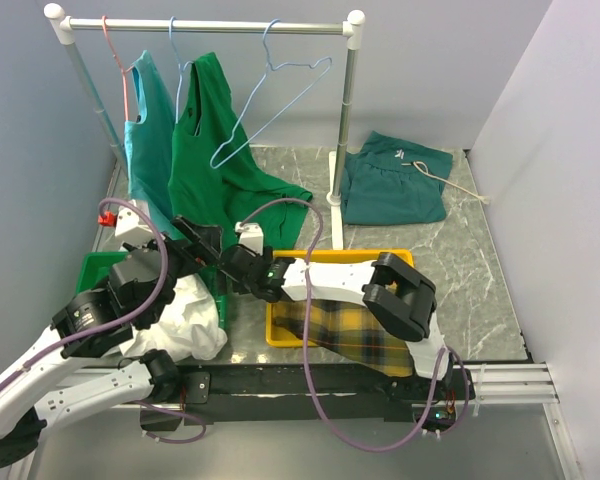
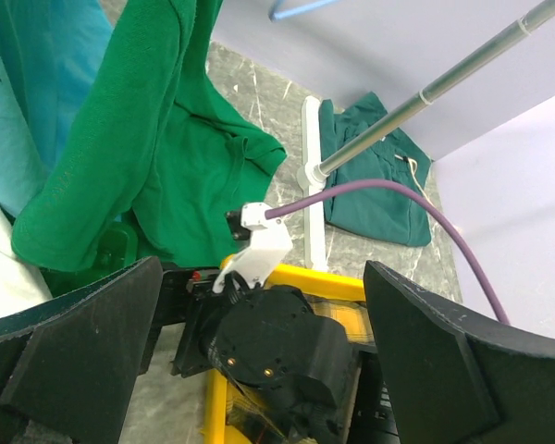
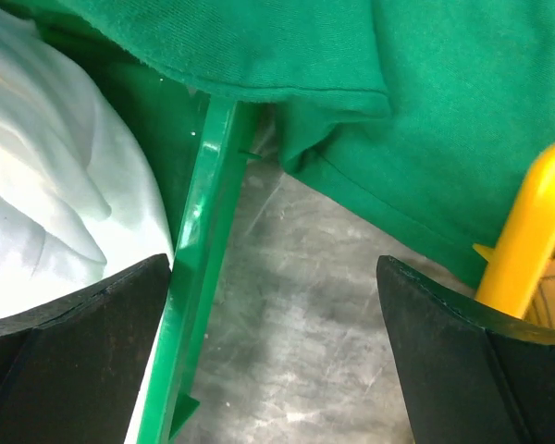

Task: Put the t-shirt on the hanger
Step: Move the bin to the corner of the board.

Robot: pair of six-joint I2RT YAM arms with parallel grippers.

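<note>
1. Three wire hangers: one pink-red hanger (image 1: 125,90), one blue hanger (image 1: 177,65) carrying a shirt, and one bare light-blue hanger (image 1: 280,68).
2. Three shirts: one teal shirt (image 1: 148,140), one green shirt (image 1: 215,170), and one white t-shirt (image 1: 190,315); also one dark green folded item with a drawstring.
3. Two bins: one green bin (image 1: 95,265) and one yellow bin (image 1: 278,325).
4. One plaid cloth (image 1: 345,335).
5. One clothes rack (image 1: 210,25).
6. Two robot arms: the left arm (image 1: 110,300) and the right arm (image 1: 400,295).
</note>
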